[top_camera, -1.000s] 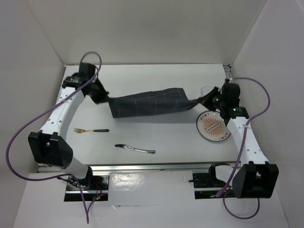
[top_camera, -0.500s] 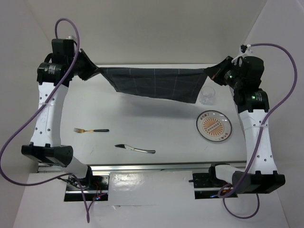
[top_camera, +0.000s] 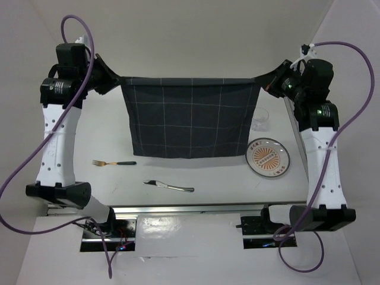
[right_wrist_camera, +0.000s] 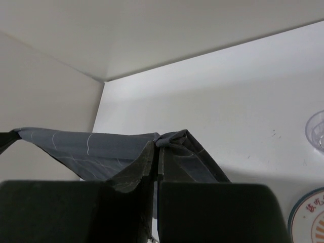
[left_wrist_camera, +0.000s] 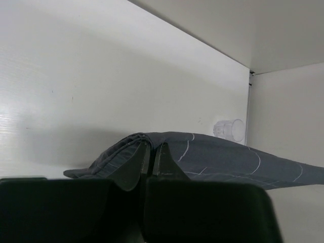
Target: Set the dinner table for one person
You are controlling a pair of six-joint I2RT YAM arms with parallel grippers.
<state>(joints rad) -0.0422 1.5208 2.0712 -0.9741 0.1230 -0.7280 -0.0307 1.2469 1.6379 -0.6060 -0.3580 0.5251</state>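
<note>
1. Cloth, dark grey with thin pale grid lines, is hanging spread like a curtain between the two arms. Its top edge is running taut and level from corner to corner.
2. The left gripper is pinching the cloth's upper left corner, jaws closed tight on bunched fabric. The right gripper is clamping the upper right corner the same way, and both wrist views are showing fabric squeezed between the fingers.
3. The dinner table is lying below, white and flat, with the cloth's lower edge dangling over its middle. Whether that edge is touching the surface, I cannot tell.
4. The fork and knife are lying at the near left, just clear of the hanging edge. The plate is sitting at the right, close beside the cloth's lower right corner, and the glass is standing just past the cloth's right edge.
5. Judging by this, the arms are working on the first step, laying the cloth out as a mat, with no tableware arranged yet.
6. The next move is probably calling for both arms lowering in step and holding the tension so the sheet is landing flat. It is also calling for steering the edge away from the plate, glass and cutlery before the jaws are letting go.
</note>
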